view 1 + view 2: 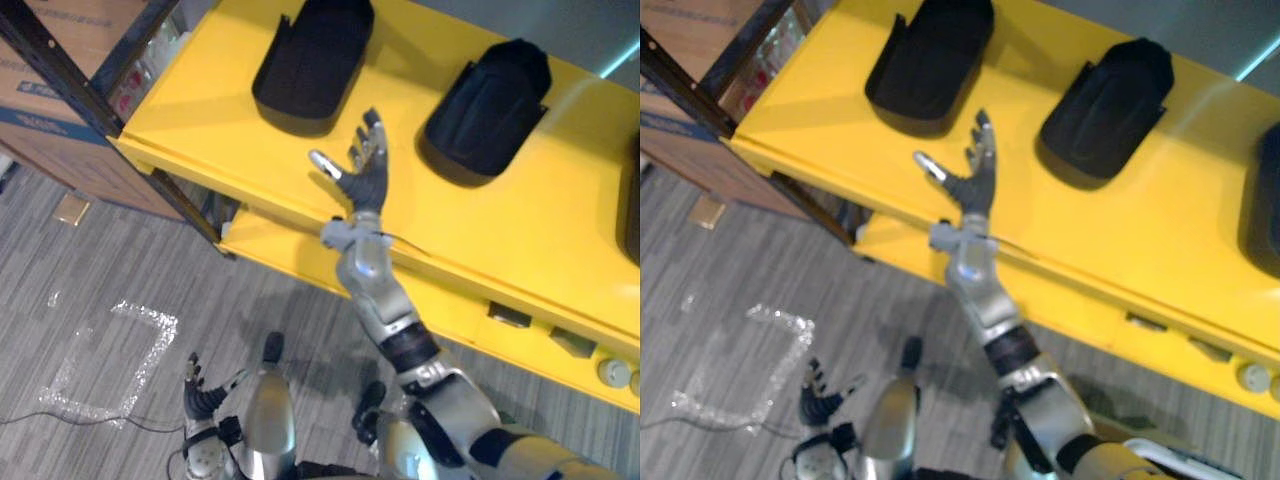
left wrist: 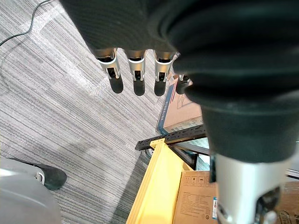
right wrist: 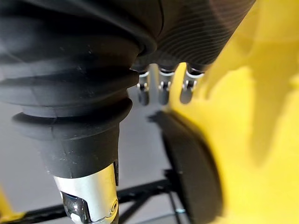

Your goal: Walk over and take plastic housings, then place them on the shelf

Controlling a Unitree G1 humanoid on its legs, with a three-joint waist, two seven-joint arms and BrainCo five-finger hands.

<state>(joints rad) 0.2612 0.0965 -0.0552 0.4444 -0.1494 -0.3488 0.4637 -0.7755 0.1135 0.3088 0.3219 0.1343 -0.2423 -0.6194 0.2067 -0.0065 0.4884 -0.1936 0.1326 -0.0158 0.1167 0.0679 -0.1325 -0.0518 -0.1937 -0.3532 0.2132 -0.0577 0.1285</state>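
Observation:
Two black plastic housings [image 1: 315,60] [image 1: 490,105] lie on the top board of the yellow shelf [image 1: 200,100], and part of a third [image 1: 1260,200] shows at the right edge. My right hand [image 1: 365,175] is raised over the shelf's front part, between the first two housings, open with fingers spread and holding nothing. In the right wrist view its fingers [image 3: 161,91] point straight out above a housing [image 3: 191,172]. Down by the floor hangs my left hand [image 1: 200,395], open and empty.
Cardboard boxes [image 1: 60,90] stand behind a black shelf post [image 1: 100,110] on the left. The lower yellow board carries small parts [image 1: 572,343] at the right. A taped square [image 1: 110,365] marks the grey carpet.

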